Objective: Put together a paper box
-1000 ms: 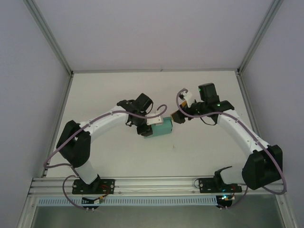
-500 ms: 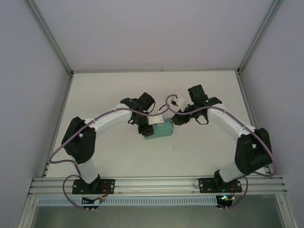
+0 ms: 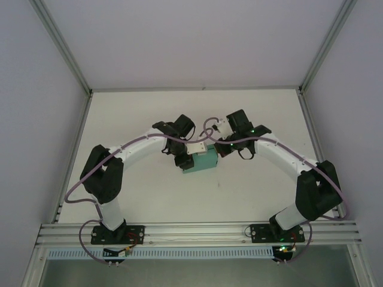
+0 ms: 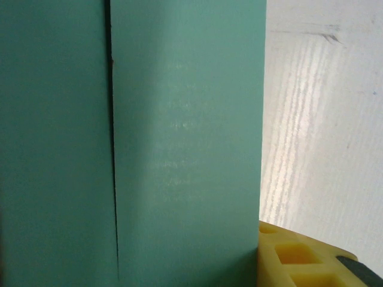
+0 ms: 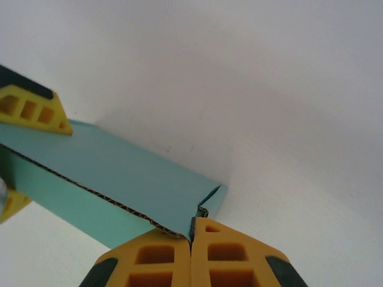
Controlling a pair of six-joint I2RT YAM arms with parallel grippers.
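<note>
The teal paper box (image 3: 202, 162) lies mid-table as a small rectangular box. My left gripper (image 3: 187, 160) is at its left end, shut on it. In the left wrist view the box's teal panels (image 4: 179, 149) with a dark seam sit close up beside one yellow finger (image 4: 302, 257); the other finger is hidden. My right gripper (image 3: 219, 149) is at the box's right end. In the right wrist view its jaws (image 5: 191, 234) are shut, pinching a thin cardboard flap edge at the corner of the box (image 5: 119, 173). The left gripper's yellow fingers (image 5: 33, 110) straddle the far end.
The white table (image 3: 149, 197) is bounded by pale walls and aluminium frame posts (image 3: 60, 42). A metal rail (image 3: 191, 230) with both arm bases runs along the near edge. Lilac cables loop off both arms.
My right gripper swung left to the box's right end and went from open to shut on its flap edge. The left gripper and box shifted only slightly.
</note>
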